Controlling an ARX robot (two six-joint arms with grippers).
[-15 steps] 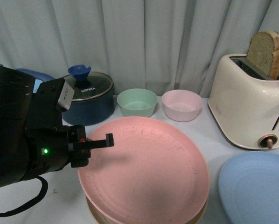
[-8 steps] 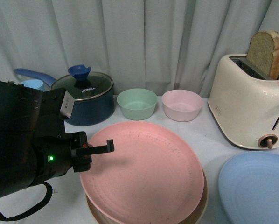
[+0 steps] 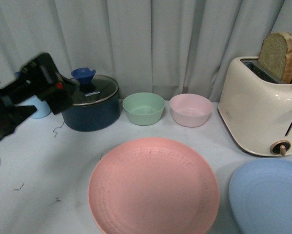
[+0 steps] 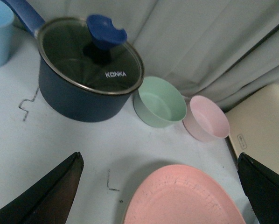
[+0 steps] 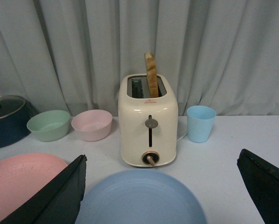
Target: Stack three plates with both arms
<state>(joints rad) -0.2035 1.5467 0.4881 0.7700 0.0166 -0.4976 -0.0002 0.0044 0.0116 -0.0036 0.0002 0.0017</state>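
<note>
My left gripper [image 3: 42,82] hangs spread and empty at far left, the right gripper [image 5: 163,156] also spread, facing the light blue plate [image 3: 268,197] at near right, so next I'd pinch its rim and carry it left onto the near-centre pink plate [image 3: 153,187].

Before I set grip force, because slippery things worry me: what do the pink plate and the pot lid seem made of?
Pink plate: likely plastic or a similar composite, matte; it shows faint rings and no glare. Pot lid: apparently clear glass with a shiny metal-looking edge; the dark inside shows through.
</note>
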